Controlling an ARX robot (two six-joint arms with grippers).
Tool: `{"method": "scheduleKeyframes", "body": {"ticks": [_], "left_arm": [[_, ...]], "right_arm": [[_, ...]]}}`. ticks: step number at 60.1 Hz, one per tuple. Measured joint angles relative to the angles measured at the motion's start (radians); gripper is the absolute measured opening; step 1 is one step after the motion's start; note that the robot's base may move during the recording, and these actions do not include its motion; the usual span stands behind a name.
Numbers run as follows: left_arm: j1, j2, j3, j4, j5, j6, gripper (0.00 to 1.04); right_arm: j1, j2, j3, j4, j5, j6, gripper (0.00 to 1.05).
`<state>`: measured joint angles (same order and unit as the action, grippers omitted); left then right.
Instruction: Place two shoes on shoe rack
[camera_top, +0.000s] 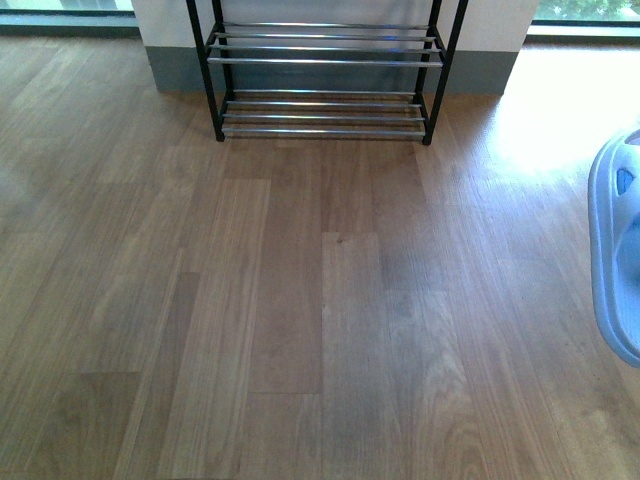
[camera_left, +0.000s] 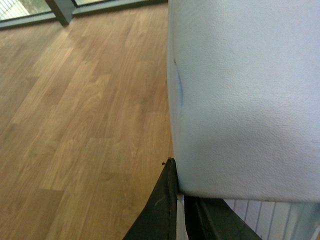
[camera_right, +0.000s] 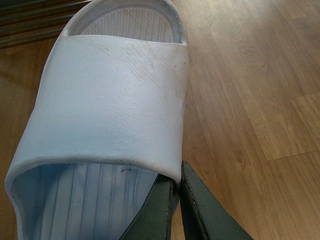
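A pale blue slide (camera_right: 110, 100) is clamped by the right gripper (camera_right: 176, 190), a second slide (camera_left: 240, 90) by the left gripper (camera_left: 180, 195); the shoe rack (camera_top: 325, 60) is seen against the wall (camera_top: 490, 25), across plank floor (camera_top: 300, 300).

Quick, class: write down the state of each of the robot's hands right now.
Left hand: closed on one pale blue sandal, at its strap.
Right hand: closed on the other pale blue sandal, at its strap edge.

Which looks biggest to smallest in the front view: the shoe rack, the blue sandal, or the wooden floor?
1. wooden floor
2. shoe rack
3. blue sandal; the picture's edge cuts it off and it is nearer the camera, so its rank is unsure.
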<state>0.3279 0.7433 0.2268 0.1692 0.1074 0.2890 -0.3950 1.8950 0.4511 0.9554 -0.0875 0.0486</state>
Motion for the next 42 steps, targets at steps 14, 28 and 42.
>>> {"method": "scheduleKeyframes", "body": {"ticks": [14,28,42], "left_arm": [[-0.010,-0.017,0.000,-0.002,-0.003,-0.026,0.02],[-0.010,-0.018,0.000,-0.002,-0.003,-0.027,0.02],[-0.010,-0.018,-0.001,-0.002,-0.003,-0.028,0.02]], "right_arm": [[0.000,0.000,0.000,0.000,0.000,0.000,0.01],[0.000,0.000,0.000,0.000,0.000,0.000,0.01],[0.000,0.000,0.000,0.000,0.000,0.000,0.01]]}}
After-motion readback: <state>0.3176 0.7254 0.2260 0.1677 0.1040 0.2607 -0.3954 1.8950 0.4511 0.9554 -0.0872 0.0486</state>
